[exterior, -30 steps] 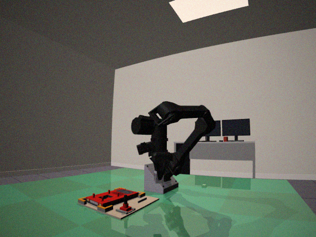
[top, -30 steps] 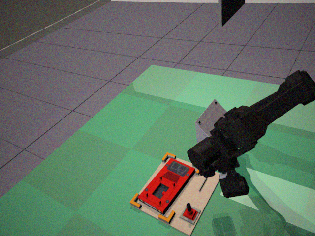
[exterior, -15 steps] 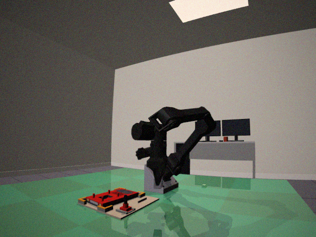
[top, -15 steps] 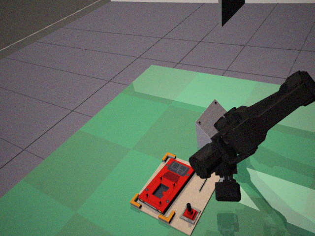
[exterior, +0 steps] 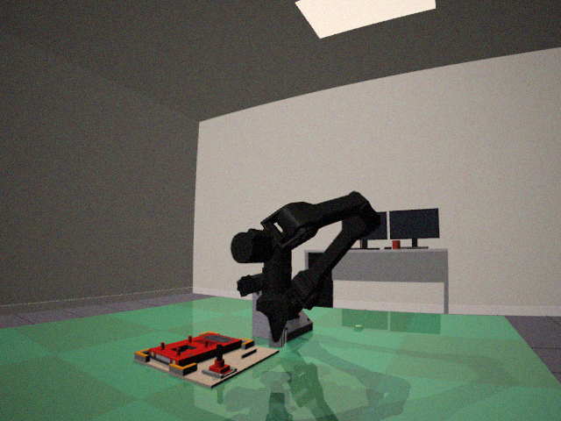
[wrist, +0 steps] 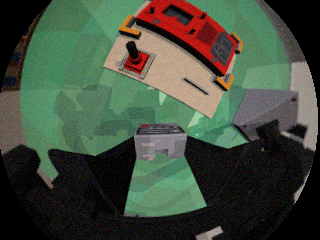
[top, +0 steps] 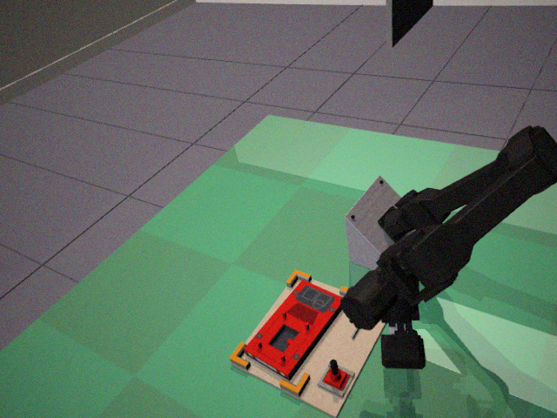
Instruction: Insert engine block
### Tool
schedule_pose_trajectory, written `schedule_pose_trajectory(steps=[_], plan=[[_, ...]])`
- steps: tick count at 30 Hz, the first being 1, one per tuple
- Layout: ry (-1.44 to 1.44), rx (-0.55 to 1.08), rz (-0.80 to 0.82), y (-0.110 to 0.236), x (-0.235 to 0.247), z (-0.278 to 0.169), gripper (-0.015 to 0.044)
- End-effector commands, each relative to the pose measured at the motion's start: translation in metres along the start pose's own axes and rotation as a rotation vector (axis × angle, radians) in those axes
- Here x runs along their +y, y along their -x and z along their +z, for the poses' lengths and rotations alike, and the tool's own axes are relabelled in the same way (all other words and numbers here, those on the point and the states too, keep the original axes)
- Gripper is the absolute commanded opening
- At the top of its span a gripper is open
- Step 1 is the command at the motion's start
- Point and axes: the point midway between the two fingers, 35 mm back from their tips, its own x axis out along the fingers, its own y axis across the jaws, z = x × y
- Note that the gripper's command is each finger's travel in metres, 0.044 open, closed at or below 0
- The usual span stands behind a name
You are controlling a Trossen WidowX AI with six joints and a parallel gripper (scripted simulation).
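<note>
My gripper point(top: 399, 328) point(exterior: 277, 335) point(wrist: 159, 138) is shut on the grey engine block point(wrist: 172, 142), held above the table beside the board. In the wrist view the block spans between the fingertips, its slot in the lower edge of the face toward the camera. The arm and fingers mostly hide it in the top and exterior views. The red car body point(top: 305, 338) point(exterior: 226, 345) point(wrist: 170, 26) lies flat on the beige board. Its opening point(top: 279, 340) point(wrist: 177, 15) is empty, and a small red rib point(top: 291, 342) juts into one side in the top view.
The board point(top: 319, 355) point(wrist: 165, 75) has orange corner brackets around the car. A red part with an upright black peg point(top: 335, 378) point(exterior: 219, 364) point(wrist: 135, 60) stands in a small tray there, and a thin dark bar point(top: 355, 333) point(wrist: 196, 86) lies nearby. A grey wedge point(top: 368, 216) point(wrist: 265, 107) stands behind.
</note>
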Motion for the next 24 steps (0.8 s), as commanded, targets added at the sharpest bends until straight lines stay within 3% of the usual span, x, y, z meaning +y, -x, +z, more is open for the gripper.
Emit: schedule_pose_trajectory(steps=[1, 24], plan=[[-0.004, 0.005, 0.002, -0.008, -0.001, -0.001, 0.0], [-0.004, 0.007, 0.003, -0.051, -0.001, -0.002, 0.0]])
